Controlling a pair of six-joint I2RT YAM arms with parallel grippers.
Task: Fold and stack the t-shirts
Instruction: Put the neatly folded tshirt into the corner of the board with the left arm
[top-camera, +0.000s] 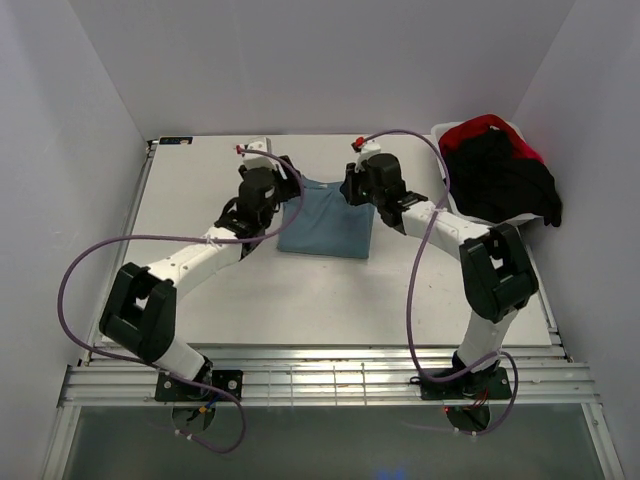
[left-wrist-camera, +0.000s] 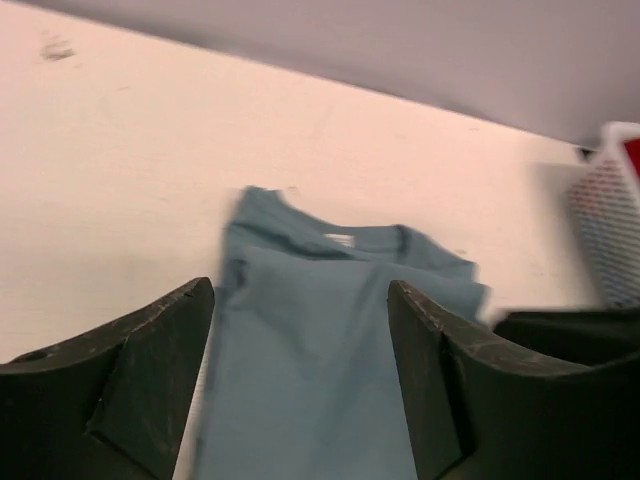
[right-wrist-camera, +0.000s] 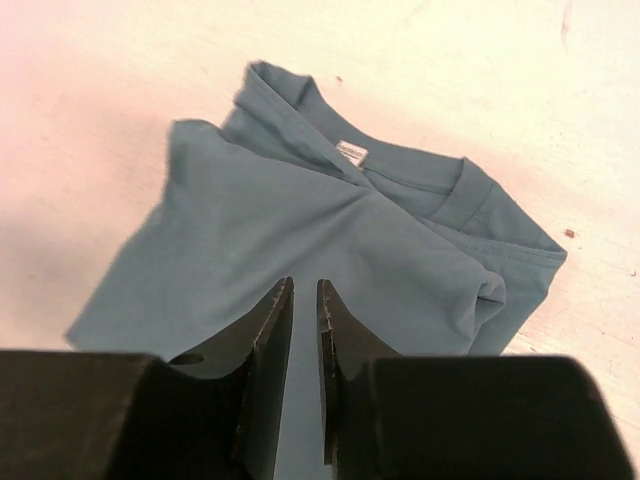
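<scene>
A dusty teal-blue t-shirt (top-camera: 325, 222) lies folded on the table's middle, collar and small white tag toward the far side. My left gripper (top-camera: 280, 185) hovers over its far left corner, jaws wide open and empty; in the left wrist view the shirt (left-wrist-camera: 310, 340) shows between the fingers (left-wrist-camera: 150, 350). My right gripper (top-camera: 358, 188) hovers over its far right corner. In the right wrist view its jaws (right-wrist-camera: 305, 285) are nearly closed with a narrow gap and hold nothing above the shirt (right-wrist-camera: 300, 210). A black t-shirt (top-camera: 505, 175) and a red t-shirt (top-camera: 480, 130) are heaped at far right.
A white plastic tub (top-camera: 445, 135) at the far right corner holds the black and red heap; its mesh wall shows in the left wrist view (left-wrist-camera: 605, 230). Grey walls close in the table on three sides. Purple cables loop beside both arms.
</scene>
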